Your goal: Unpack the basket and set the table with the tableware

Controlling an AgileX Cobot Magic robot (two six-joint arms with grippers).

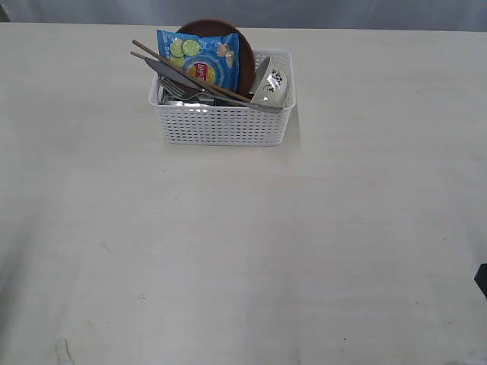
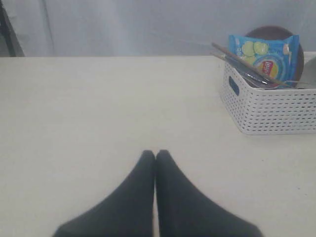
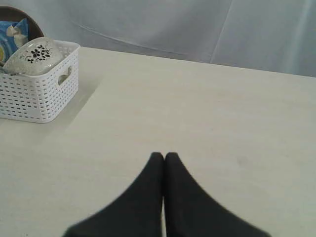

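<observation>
Our left gripper [image 2: 156, 154] and right gripper [image 3: 164, 155] hang low over the table [image 1: 243, 258], each with its fingers pressed together and nothing between them. Reaching in like this, we judge, they would only shove the load. Well ahead, toward the table's far side, stands the white basket [image 1: 221, 125], fully packed. The chopsticks [image 1: 175, 70] and knife [image 1: 171, 74] lie loose across its rim, so lifting the bowl [image 1: 272, 85] or plate [image 1: 245, 53] first could tip them out, along with the chips bag [image 1: 199, 65].

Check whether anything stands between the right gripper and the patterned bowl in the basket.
Nothing visible does. Only bare table lies between the shut right gripper and the white basket, and the patterned bowl sits at that end, rising above the rim.
</observation>
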